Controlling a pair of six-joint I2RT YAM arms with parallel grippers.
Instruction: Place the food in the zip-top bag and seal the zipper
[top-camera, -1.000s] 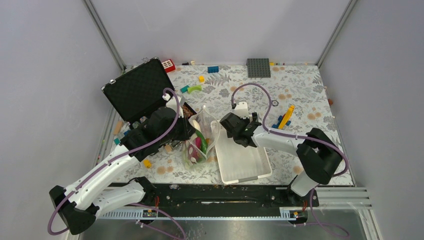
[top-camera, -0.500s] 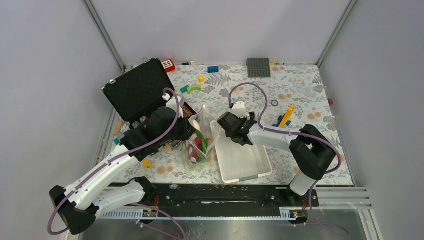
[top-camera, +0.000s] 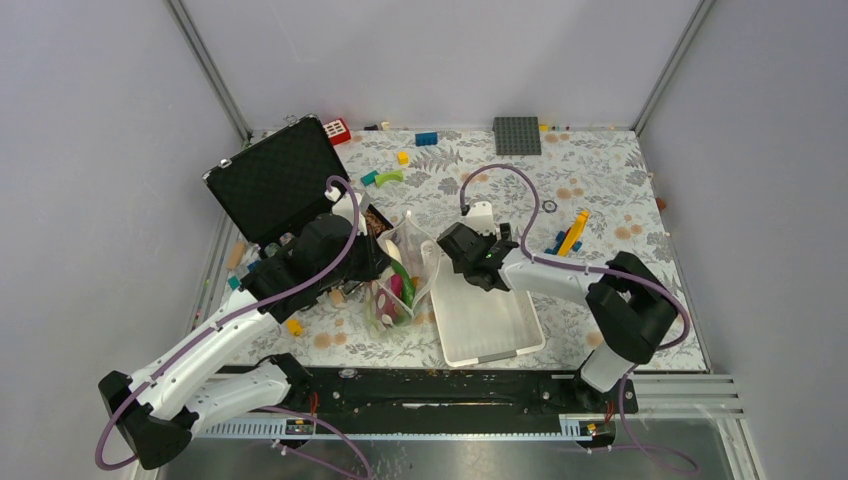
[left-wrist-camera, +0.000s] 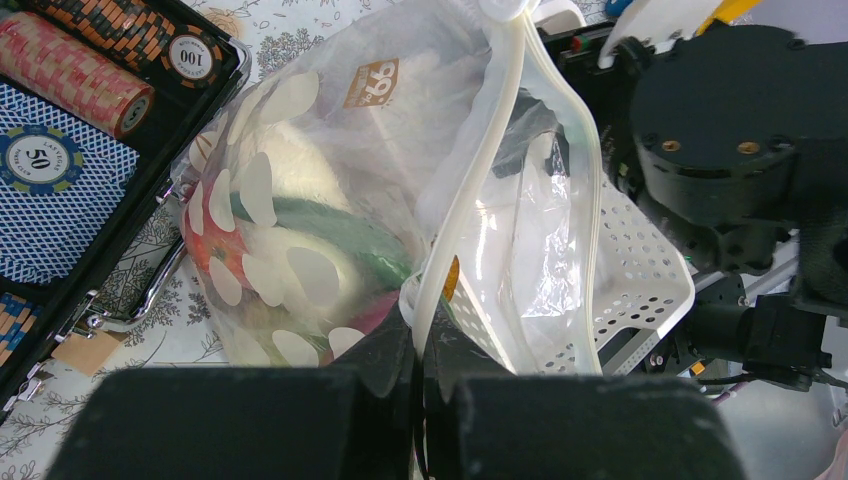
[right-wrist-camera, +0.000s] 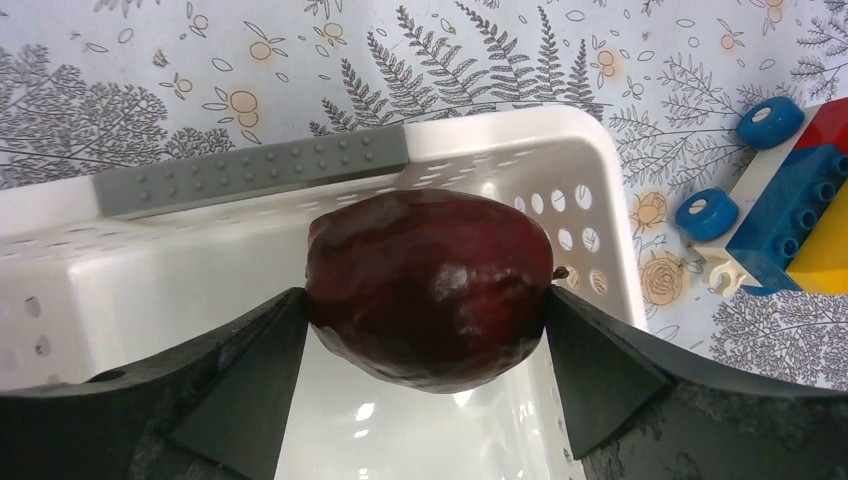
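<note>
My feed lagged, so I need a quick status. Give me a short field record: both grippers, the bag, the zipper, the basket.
left gripper: shut on the bag at its mouth edge, holding it up
right gripper: shut on the dark-red bulb, over the far end of the basket
bag contents: several pieces of food
zipper: unsealed, mouth open
basket: white, just right of the bag
nearby: open black case with poker chips
</note>
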